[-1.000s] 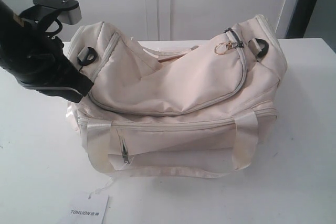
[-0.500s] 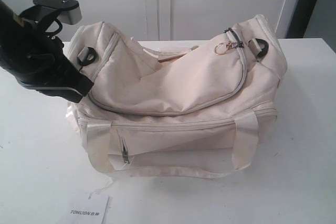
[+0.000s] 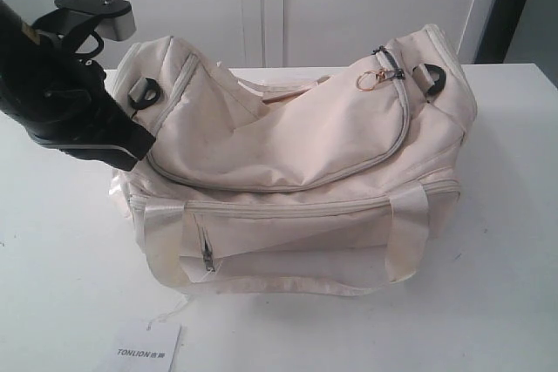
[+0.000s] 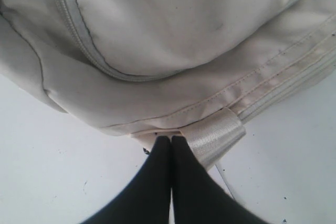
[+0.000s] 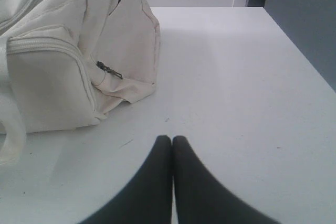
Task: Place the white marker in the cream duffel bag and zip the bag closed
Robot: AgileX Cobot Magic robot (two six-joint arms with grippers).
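The cream duffel bag [image 3: 296, 172] lies on the white table [image 3: 61, 250], its curved top zipper [image 3: 401, 115] run shut and the gold keyring pull [image 3: 366, 78] at the right end. The white marker is out of view. My left gripper [image 4: 171, 139] is shut, its tips against the bag's lower seam beside a satin strap handle [image 4: 215, 136]; nothing shows between the fingers. The left arm [image 3: 70, 102] stands at the bag's left end. My right gripper [image 5: 172, 139] is shut and empty over bare table, apart from the bag's end [image 5: 79, 66].
A paper tag printed TONLION [image 3: 144, 350] lies at the front left of the table. The bag's front pocket has a small zipper pull [image 3: 207, 254]. The table's right edge [image 5: 299, 51] meets a dark wall. White cabinet doors stand behind.
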